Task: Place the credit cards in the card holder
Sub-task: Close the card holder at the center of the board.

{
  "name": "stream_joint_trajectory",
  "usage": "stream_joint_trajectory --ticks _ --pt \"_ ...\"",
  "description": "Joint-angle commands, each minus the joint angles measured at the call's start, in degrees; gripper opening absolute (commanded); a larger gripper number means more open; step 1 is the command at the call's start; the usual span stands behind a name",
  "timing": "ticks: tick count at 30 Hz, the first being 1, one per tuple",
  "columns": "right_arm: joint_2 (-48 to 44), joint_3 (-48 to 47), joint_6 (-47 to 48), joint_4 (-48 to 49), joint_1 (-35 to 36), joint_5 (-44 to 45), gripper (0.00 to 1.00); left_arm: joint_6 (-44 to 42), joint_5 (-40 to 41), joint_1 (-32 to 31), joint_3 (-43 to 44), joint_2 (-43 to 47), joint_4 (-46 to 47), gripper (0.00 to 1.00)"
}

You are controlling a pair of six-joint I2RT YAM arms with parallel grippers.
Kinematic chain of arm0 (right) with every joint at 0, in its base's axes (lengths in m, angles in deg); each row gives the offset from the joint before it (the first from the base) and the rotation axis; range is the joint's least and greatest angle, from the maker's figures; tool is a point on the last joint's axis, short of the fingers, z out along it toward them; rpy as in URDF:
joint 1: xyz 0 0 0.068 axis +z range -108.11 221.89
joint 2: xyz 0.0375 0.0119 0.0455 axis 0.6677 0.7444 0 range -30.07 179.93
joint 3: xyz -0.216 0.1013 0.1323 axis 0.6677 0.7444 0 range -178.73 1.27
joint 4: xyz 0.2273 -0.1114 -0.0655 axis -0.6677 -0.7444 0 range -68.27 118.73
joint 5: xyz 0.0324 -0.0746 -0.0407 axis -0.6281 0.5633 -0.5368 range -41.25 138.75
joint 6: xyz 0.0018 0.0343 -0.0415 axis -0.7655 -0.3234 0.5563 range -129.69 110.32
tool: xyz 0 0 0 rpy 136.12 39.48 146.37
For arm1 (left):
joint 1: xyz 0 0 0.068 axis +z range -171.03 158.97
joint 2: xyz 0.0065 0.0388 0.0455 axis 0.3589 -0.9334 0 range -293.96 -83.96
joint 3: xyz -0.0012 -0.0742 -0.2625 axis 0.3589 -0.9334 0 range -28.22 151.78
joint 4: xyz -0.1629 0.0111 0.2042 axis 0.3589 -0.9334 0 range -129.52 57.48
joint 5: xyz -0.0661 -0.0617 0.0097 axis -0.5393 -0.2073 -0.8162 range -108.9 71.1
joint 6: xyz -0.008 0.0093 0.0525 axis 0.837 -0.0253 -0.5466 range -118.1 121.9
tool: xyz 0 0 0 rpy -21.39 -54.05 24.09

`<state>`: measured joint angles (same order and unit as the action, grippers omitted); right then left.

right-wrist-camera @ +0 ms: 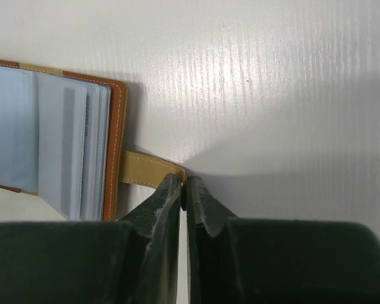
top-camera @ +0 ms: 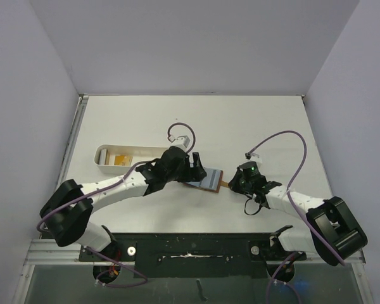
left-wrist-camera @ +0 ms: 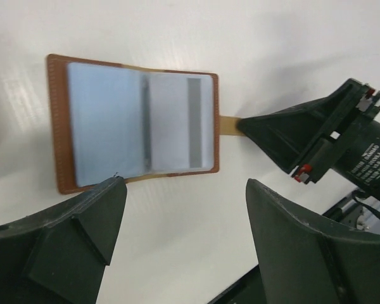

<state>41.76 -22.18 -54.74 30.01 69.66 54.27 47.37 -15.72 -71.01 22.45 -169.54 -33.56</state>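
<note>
The card holder lies open on the table, a brown leather wallet with a tan tab. A bluish-grey plastic sleeve lies flat on its inner face, beside pale clear sleeves. My left gripper hangs open just above and beside the holder, nothing between its fingers. My right gripper is shut on the end of the tab. In the white tray lies a yellow-orange card.
The long white oblong tray stands left of the holder, behind my left arm. A loose purple cable loops over each arm. The table's near edge and the arm bases run along the bottom of the top view.
</note>
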Motion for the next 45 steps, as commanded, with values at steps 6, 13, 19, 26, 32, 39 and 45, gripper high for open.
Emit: stream_joint_trajectory --ticks 6,13,19,26,32,39,45 --pt "1.2 0.2 0.6 2.8 -0.4 0.3 0.00 1.5 6.0 2.1 -5.7 4.5 -2.4 0.76" --pt "0.6 0.3 0.7 2.8 -0.4 0.1 0.00 6.2 6.9 3.0 -8.4 3.5 -0.1 0.76" --pt "0.2 0.5 0.6 3.3 -0.4 -0.2 0.00 8.0 5.7 3.0 -10.1 1.4 4.5 0.75" --pt "0.3 0.4 0.8 3.5 -0.4 -0.1 0.00 8.0 6.5 3.1 -7.5 -2.4 4.6 0.74" --pt "0.1 0.8 0.8 3.9 -0.1 -0.2 0.00 8.6 7.5 3.1 -6.8 -4.4 6.5 0.73" --pt "0.2 1.0 1.0 4.5 0.4 -0.3 0.00 9.4 4.3 3.2 -5.4 -4.8 10.0 0.70" --pt "0.9 0.3 2.2 5.6 0.4 -1.1 0.00 8.6 0.7 1.2 -4.9 -1.7 16.4 0.66"
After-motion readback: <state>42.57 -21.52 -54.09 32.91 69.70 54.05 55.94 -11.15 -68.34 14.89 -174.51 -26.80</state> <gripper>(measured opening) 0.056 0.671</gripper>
